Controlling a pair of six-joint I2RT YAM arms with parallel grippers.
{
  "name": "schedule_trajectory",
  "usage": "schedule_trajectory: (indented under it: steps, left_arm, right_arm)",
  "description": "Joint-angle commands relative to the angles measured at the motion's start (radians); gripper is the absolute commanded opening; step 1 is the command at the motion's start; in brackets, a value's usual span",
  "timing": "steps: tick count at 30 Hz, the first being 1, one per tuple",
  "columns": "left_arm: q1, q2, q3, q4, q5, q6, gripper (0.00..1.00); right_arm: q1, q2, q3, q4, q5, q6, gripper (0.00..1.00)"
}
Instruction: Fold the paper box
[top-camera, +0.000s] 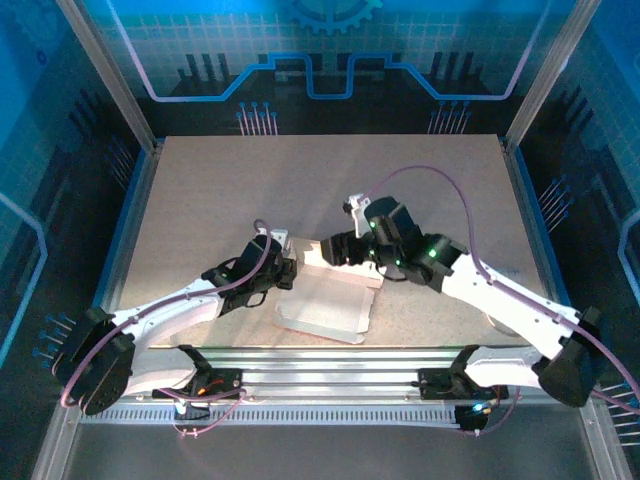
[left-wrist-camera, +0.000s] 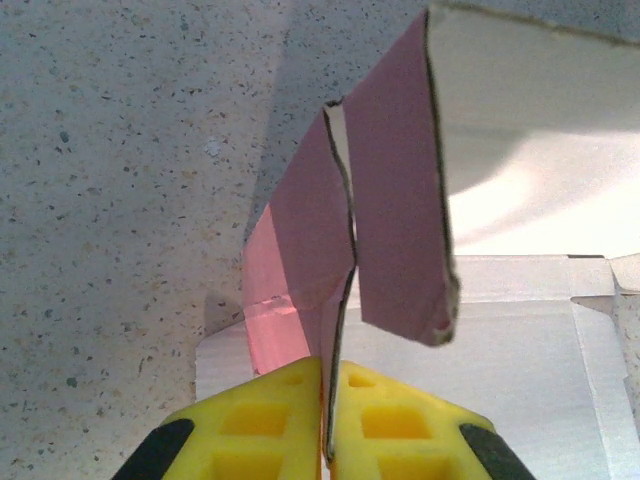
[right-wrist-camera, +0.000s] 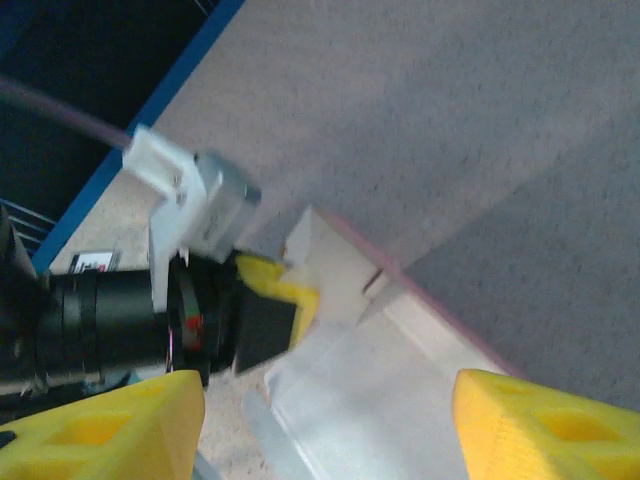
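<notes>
The left gripper (left-wrist-camera: 328, 430) clamps a raised pink flap of the half-folded paper box (top-camera: 325, 310), whitish inside upward; the right gripper (right-wrist-camera: 330, 410) hovers close, fingers spread wide.

Blue-tinted overhead light; right wrist view blurred.

The paper box (top-camera: 335, 305) lies half-folded at the front centre, whitish inner face up — a shallow, open tray of thin card; at its far left corner two flaps stand raised and overlapping, pink faces showing; their cut edges look rough.
</notes>
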Motion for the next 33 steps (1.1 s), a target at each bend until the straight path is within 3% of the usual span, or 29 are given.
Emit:
schedule_trajectory:
  steps: [1, 6, 16, 33]
  left_arm:
    - [-0.011, 0.043, -0.032, -0.121, 0.044, 0.025, 0.10]
    - [-0.010, 0.048, -0.029, -0.130, 0.037, 0.014, 0.10]
    - [-0.010, 0.053, -0.030, -0.149, 0.029, -0.015, 0.11]
    - [-0.008, 0.048, -0.036, -0.153, 0.022, -0.025, 0.11]
  right_arm:
    - [-0.061, 0.090, 0.090, -0.053, -0.110, -0.102, 0.68]
    - [-0.141, 0.240, 0.175, 0.005, -0.259, -0.125, 0.68]
    - [-0.158, 0.468, 0.273, 0.078, -0.345, -0.115, 0.69]
    - [-0.150, 0.623, 0.297, 0.170, -0.455, -0.056, 0.69]
